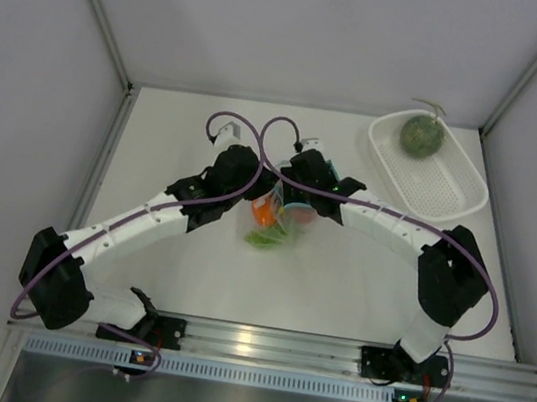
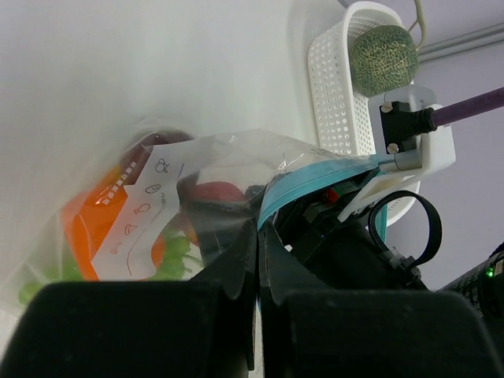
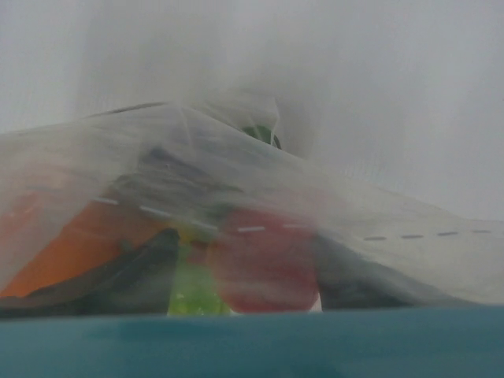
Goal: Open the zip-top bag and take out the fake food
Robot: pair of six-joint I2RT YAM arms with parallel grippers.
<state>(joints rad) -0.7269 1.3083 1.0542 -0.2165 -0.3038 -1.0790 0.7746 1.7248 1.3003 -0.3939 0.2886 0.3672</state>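
The zip-top bag (image 1: 281, 225) hangs at the table's middle between both grippers. My left gripper (image 2: 258, 228) is shut on the bag's edge by its light blue zip strip (image 2: 315, 177). Inside the bag I see an orange piece (image 2: 90, 224), a dark red piece (image 2: 216, 191) and leafy green (image 2: 169, 256). My right gripper (image 3: 244, 272) is pressed against the bag. Its fingers (image 3: 118, 268) show as two dark shapes set apart behind the film, with a red ball (image 3: 264, 264) between them. The grey-green melon (image 1: 422, 136) lies in the basket.
The white perforated basket (image 1: 452, 193) stands at the back right; it also shows in the left wrist view (image 2: 331, 87). Grey walls close the left, back and right sides. The arms' bases sit on the metal rail (image 1: 267, 344) at the near edge.
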